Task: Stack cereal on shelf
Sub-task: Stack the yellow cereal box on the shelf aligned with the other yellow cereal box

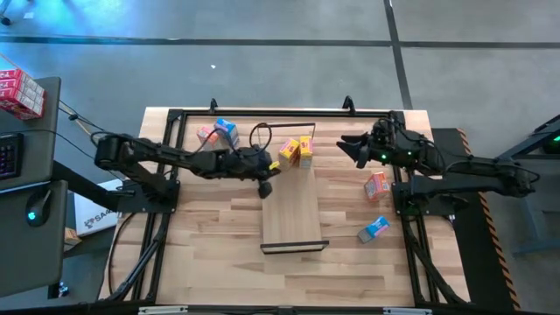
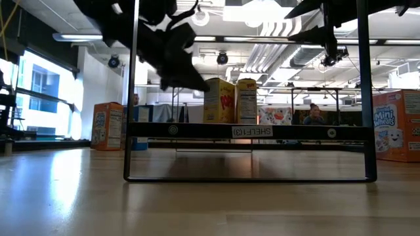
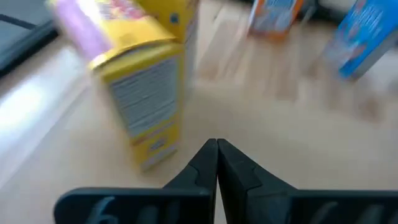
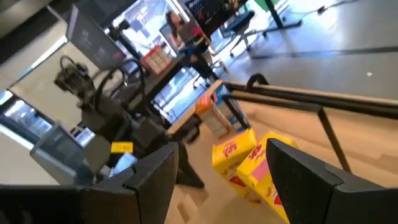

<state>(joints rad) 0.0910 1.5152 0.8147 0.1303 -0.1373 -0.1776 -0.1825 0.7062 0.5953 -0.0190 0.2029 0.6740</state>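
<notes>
Shelf front rail closest, two yellow boxes standing on it; left tool pinched together, empty, right tool spread apart.

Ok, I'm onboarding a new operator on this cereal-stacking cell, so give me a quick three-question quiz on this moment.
1. True or false: both yellow boxes stand on the shelf.
2. The left gripper is: A) open, B) shut and empty, C) shut on a box?
3. Which two colours of box lie on the table near the right gripper, off the shelf?

Key:
1. True; they stand side by side at the shelf's far end.
2. B; the left wrist view shows the fingers pressed together.
3. Orange-pink and blue.
</notes>
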